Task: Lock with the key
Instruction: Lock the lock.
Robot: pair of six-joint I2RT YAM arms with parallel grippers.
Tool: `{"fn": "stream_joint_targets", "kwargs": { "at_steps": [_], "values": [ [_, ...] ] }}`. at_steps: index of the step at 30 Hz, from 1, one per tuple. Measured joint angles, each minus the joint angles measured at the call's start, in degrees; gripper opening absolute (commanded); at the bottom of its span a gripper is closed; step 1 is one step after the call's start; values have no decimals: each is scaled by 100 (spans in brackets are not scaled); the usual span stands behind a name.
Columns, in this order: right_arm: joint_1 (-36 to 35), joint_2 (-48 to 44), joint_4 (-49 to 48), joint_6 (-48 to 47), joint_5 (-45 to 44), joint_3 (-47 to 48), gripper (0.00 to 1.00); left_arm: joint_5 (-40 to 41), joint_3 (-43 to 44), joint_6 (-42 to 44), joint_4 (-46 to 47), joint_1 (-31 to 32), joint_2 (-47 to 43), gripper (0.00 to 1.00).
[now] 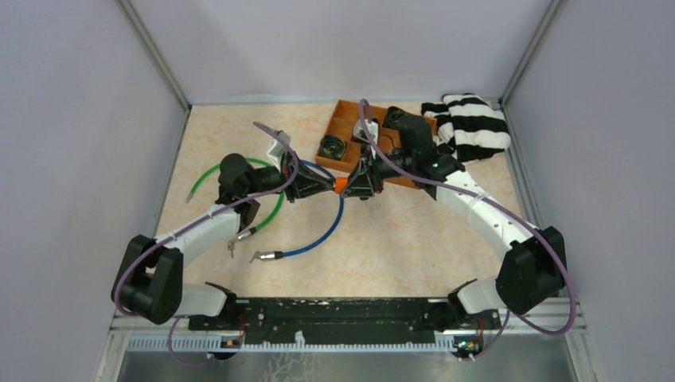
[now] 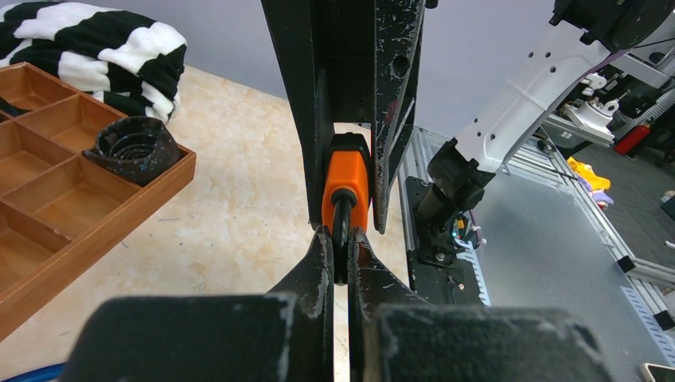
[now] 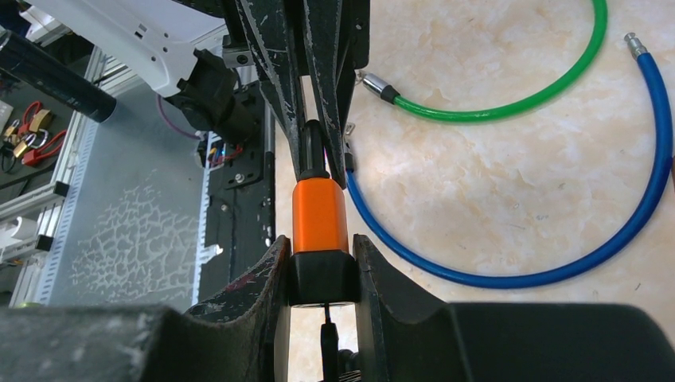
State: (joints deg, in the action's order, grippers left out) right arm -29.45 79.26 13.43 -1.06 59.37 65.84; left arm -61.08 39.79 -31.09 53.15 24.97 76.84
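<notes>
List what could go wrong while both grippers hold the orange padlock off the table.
1. The left gripper pinches only the thin black shackle. Uneven pulling or twisting between the arms could slip it free.
2. The right gripper holds just the black end of the padlock. A slip there would likely drop it onto the table near the blue cable.

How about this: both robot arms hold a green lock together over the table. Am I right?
Not quite. The lock is orange, not green, as the right wrist view shows clearly. The left arm and the right arm do hold it together over the table.
</notes>
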Motion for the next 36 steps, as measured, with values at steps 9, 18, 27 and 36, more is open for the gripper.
{"fn": "stream_joint_targets", "kwargs": {
  "at_steps": [9, 18, 27, 36],
  "values": [
    [-28, 35, 170, -42, -76, 72, 0, -11, 0, 9, -7, 2, 31, 0],
    [-63, 87, 407, -114, -127, 179, 0, -33, 0, 35, -57, 2, 31, 0],
    [-101, 127, 669, -199, -240, 295, 0, -46, 0, 74, -83, 17, 72, 0],
    [-262, 496, 1412, -348, -385, 634, 0, -81, 2, 107, -175, 66, 166, 0]
  ]
}}
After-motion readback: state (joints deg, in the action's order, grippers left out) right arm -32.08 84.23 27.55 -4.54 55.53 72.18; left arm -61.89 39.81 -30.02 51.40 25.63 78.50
